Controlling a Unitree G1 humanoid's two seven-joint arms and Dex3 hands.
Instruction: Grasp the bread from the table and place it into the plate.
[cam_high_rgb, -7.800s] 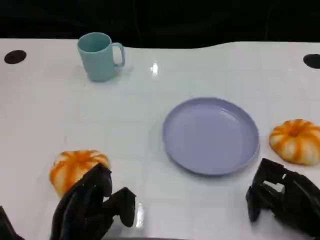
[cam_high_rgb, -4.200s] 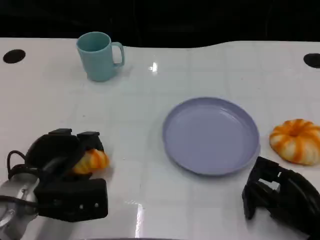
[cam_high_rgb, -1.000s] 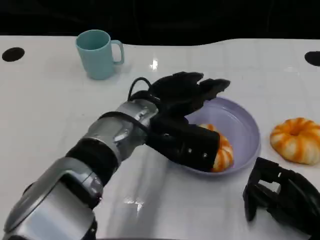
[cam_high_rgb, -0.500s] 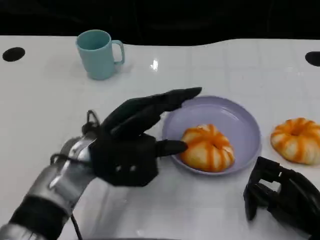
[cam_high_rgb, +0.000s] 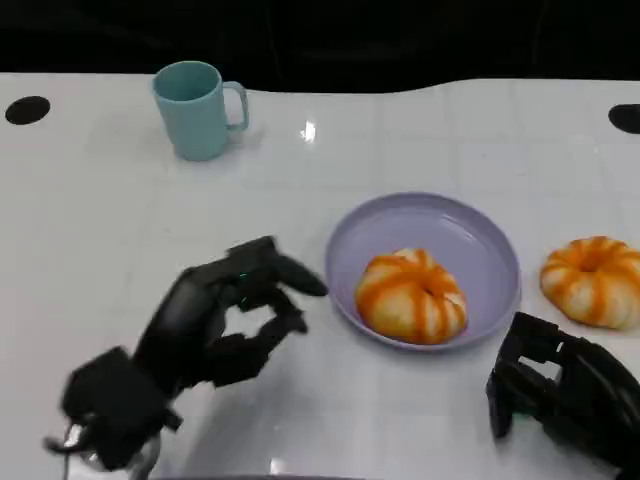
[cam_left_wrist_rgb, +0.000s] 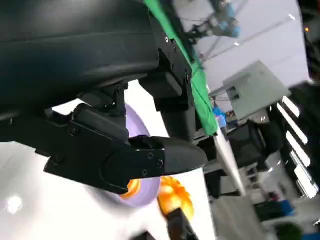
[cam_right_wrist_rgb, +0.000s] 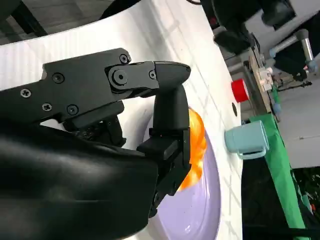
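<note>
Bread (cam_high_rgb: 412, 296) sits in the purple plate (cam_high_rgb: 470, 238) in the head view, on the side of the plate that is nearer the robot. It is a round orange and white bun. The left hand (cam_high_rgb: 225, 320) is above the worktop (cam_high_rgb: 120, 220) just beside the plate's left edge. It does not touch the bread or the plate. Its fingers are apart and a little bent, and it holds nothing. The right hand (cam_high_rgb: 565, 395) is at the lower right corner, near the plate but apart from it. Its fingers are curled in, and nothing is in them. I count two buns: one in the plate, and a second bun (cam_high_rgb: 592, 281) on the worktop to the right of the plate. There is one plate. There is one blue-green cup (cam_high_rgb: 196, 110), far back on the left, standing up with its handle to the right.

From the left wrist, the left hand's black fingers (cam_left_wrist_rgb: 150, 155) reach out with nothing between them. Past them I can see a bit of the purple plate (cam_left_wrist_rgb: 142, 187) and something orange (cam_left_wrist_rgb: 175, 197), but it is too blurry to tell which bun it is.

From the right wrist, the right hand's fingers (cam_right_wrist_rgb: 167, 125) are bent with nothing in them. Behind them is the plate (cam_right_wrist_rgb: 200, 210) with the orange bread (cam_right_wrist_rgb: 196, 145) in it, and the cup (cam_right_wrist_rgb: 248, 137) is farther off.
</note>
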